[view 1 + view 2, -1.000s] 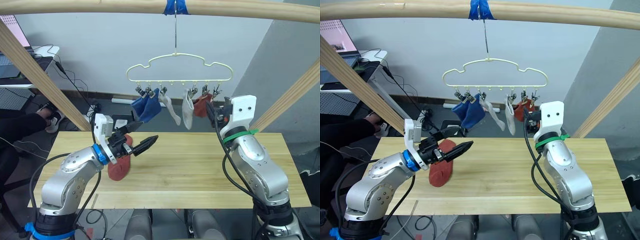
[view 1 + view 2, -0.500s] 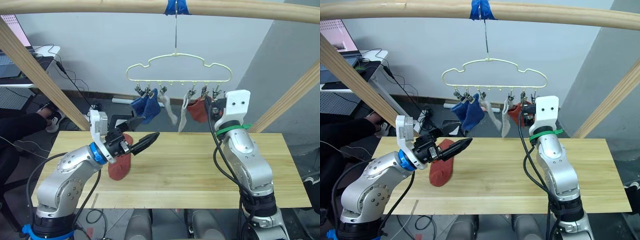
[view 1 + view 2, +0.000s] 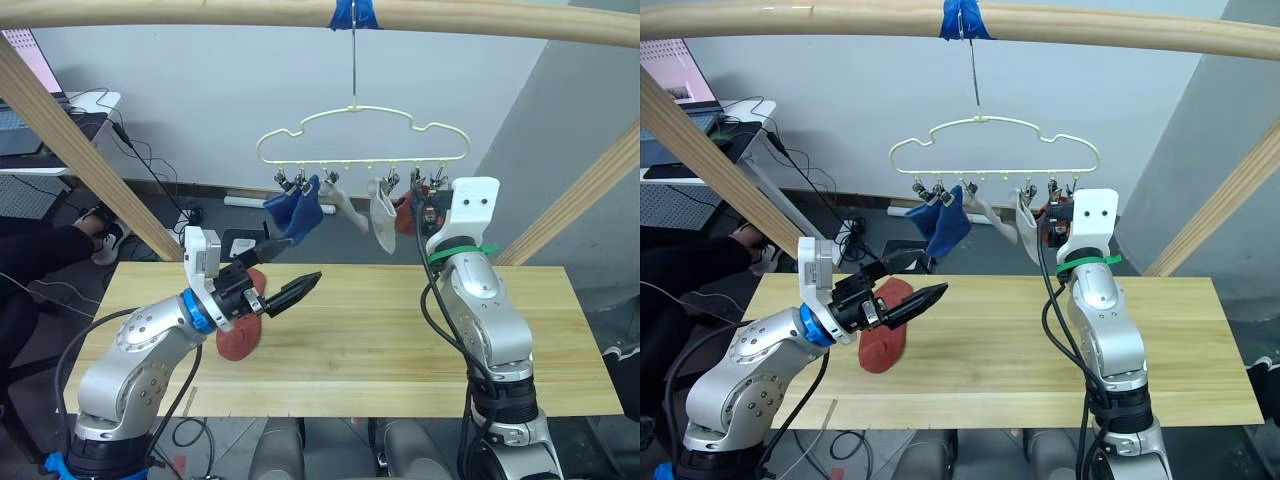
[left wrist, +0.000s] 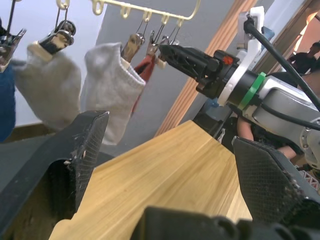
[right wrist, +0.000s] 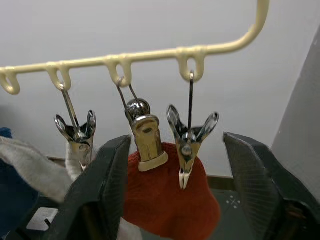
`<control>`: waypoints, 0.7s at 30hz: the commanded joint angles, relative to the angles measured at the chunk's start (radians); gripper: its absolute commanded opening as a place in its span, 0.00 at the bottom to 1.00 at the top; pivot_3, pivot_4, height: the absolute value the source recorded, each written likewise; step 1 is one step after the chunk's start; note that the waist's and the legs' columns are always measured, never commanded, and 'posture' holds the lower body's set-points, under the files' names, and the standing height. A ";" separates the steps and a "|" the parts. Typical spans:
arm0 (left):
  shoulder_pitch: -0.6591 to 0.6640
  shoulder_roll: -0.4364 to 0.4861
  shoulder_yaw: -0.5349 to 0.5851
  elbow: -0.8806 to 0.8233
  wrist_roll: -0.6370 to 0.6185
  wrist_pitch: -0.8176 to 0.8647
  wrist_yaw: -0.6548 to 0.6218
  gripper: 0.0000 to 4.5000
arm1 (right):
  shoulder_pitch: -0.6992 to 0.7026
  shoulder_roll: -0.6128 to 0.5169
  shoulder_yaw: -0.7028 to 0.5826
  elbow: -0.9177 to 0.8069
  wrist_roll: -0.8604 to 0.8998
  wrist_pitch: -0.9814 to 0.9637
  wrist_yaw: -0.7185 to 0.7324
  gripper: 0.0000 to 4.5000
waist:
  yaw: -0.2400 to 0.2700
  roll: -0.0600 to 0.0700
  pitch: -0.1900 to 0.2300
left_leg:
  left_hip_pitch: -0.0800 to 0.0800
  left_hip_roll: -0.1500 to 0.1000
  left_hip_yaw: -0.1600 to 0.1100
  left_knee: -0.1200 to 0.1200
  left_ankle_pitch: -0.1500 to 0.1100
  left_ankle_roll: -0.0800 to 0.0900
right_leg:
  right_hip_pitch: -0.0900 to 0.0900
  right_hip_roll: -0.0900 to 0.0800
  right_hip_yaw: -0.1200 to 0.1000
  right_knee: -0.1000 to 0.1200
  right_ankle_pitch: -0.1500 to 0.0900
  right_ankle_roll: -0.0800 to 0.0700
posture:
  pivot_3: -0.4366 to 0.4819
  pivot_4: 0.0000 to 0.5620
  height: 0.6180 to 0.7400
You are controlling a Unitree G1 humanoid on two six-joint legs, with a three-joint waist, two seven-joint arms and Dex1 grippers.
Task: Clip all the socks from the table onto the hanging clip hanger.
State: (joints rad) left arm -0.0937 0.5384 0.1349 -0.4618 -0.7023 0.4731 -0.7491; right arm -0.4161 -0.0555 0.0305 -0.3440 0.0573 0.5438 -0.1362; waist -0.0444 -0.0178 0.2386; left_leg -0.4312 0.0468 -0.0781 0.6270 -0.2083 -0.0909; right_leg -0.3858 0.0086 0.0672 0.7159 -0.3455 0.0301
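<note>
Hanger [image 3: 362,141] hangs by its hook from the top pole [image 3: 300,12], fixed with blue tape [image 3: 352,13]. Five socks clipped on it: two blue socks [image 3: 297,212] on the left clips, two grey socks [image 3: 383,213] in the middle, one red sock [image 5: 170,192] to the right of them, next to the right arm.

Second red sock [image 3: 885,338] lies flat on the desk [image 3: 380,345], left part, just under the left end effector.

Left end effector [image 3: 282,281] hovers over the desk above that sock, fingers spread wide, holding nothing. In the left wrist view both fingers [image 4: 80,145] show well apart, with the grey socks and clips beyond.

Right end effector [image 5: 182,200] is raised at the hanger's right end, fingers part open, nothing gripped. In the right wrist view the last empty clip [image 5: 188,142] sits between the fingers, beside the clip holding the red sock; whether the fingers touch the clip, can't tell.

A person's dark trouser leg at far left, beyond the desk.
</note>
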 commanded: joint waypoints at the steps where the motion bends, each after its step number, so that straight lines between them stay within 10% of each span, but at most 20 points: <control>1: -0.006 0.001 0.002 -0.042 0.000 -0.018 0.001 1.00 | -0.027 0.008 -0.011 -0.018 -0.018 -0.029 -0.002 0.50 | 0.000 0.000 0.000 | 0.000 0.000 0.000 0.000 0.000 0.000 | 0.000 0.000 0.000 0.000 0.000 0.000 | 0.52 0.39 1.00; 21: -0.013 -0.007 -0.013 -0.036 0.024 -0.028 0.014 1.00 | -0.069 0.056 -0.039 0.043 -0.058 -0.047 -0.034 0.50 | 0.000 0.000 0.000 | 0.000 0.000 0.000 0.000 0.000 0.000 | 0.000 0.000 0.000 0.000 0.000 0.000 | 0.52 0.39 1.00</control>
State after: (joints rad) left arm -0.1059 0.5334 0.1189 -0.4619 -0.6792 0.4672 -0.7335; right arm -0.4626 -0.0031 0.0071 -0.2773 0.0125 0.5282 -0.1569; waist -0.0440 -0.0178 0.2386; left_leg -0.4312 0.0467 -0.0780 0.6270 -0.2083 -0.0909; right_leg -0.3858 0.0085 0.0671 0.7159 -0.3455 0.0301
